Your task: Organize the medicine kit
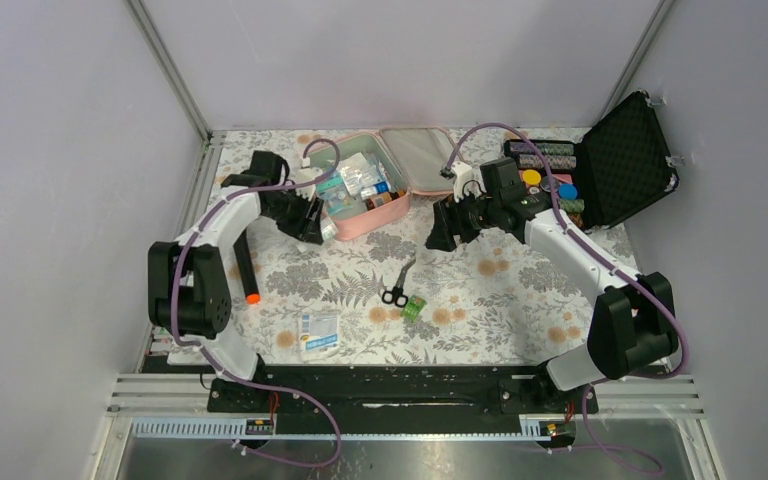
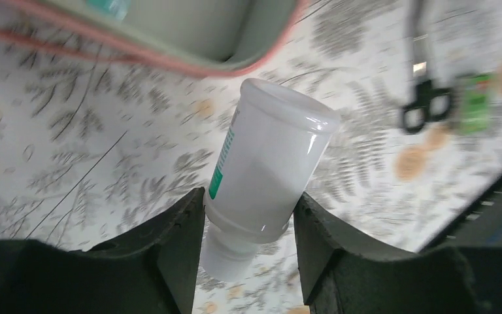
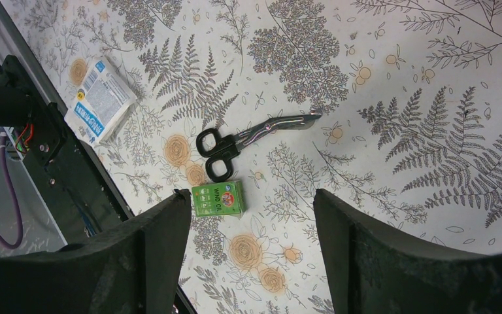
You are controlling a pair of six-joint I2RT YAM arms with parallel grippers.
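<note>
Left hand [image 2: 247,203]: fingers clamped on either side of a white bottle [image 2: 268,163], gripping near its narrower end. The bottle is tilted, wide end toward 1 o'clock in the wrist view, probably so it can go into the case wide end first. The bottle label is a green strip of print, not legible. The medicine kit [image 1: 380,217] lies open at 12 o'clock on the desk [image 1: 480,300], lid folded back and partly filled, with the left hand at its 7 o'clock corner. Right hand [image 3: 251,196]: fingers apart, empty, poised above scissors [image 3: 248,137] and a green box [image 3: 217,199], likely the next pickups. The box appears to read "WIND OIL". A blue-and-white sachet [image 3: 101,98] lies at 8 o'clock from the scissors in the top view, its print too small to read.
</note>
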